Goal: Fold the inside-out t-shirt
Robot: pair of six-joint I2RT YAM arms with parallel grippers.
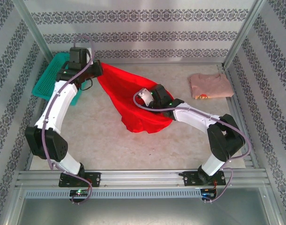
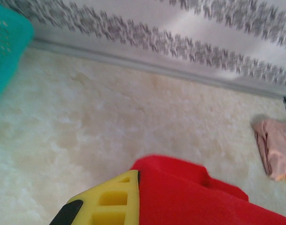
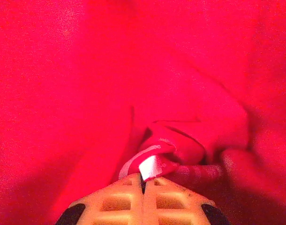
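Inside-out t-shirt [image 1: 129,93]: red cloth, soft, matt, creased.
Right gripper's fingers [image 3: 117,202]: yellow plastic, matt, latticed.
Basket [image 1: 49,77]: teal plastic, perforated.
Table [image 1: 110,145]: pale, mottled, matt surface.
Front rail [image 1: 143,177]: bare metal, satin sheen.
Arm shells [image 1: 63,101]: white plastic, glossy.

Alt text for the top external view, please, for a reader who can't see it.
Two robot arms hold a bright red t-shirt between them: the left gripper pinches its far end beside a teal basket, the right gripper grips it mid-table, and the cloth drapes down toward the table. A pale pink shirt lies at the far right.
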